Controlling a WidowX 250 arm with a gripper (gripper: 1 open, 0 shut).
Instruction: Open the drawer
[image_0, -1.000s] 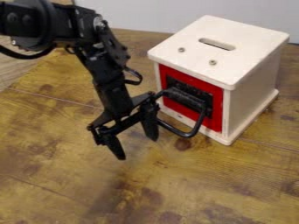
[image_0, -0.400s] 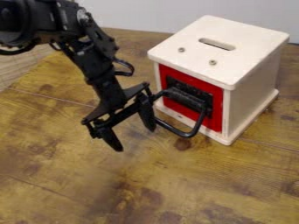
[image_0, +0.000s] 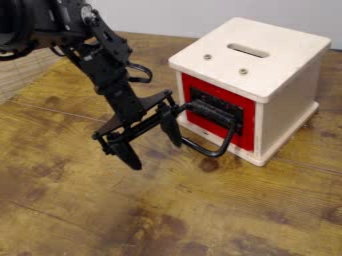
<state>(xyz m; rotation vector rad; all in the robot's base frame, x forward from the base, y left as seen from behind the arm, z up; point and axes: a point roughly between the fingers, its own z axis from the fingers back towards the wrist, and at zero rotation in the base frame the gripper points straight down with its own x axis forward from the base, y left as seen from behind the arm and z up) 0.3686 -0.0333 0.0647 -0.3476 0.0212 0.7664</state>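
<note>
"Reaching for the handle (image_0: 230, 134) seemed to be the step in hand. How was it best done?"

"The hand (image_0: 152, 143) was held just beside the loop, its fingers spread wide with nothing seen between them. One finger was already set close to the bar; whether it was touched could not be told. The black bar was best brought well inside the spread before any closing, and the pull kept straight out from the front. If the loop were caught only by a fingertip, it might be slipped off, or the box (image_0: 278, 99) dragged along."

"And the drawer (image_0: 198, 92)?"

"It was set in the front of the cream box, at the right of the view on the wooden tabletop (image_0: 80, 200). It was faced in red around a dark centre, and a large, rounded black loop was fixed there, jutting out low. No gap was made out around the front, so it was judged shut."
</note>
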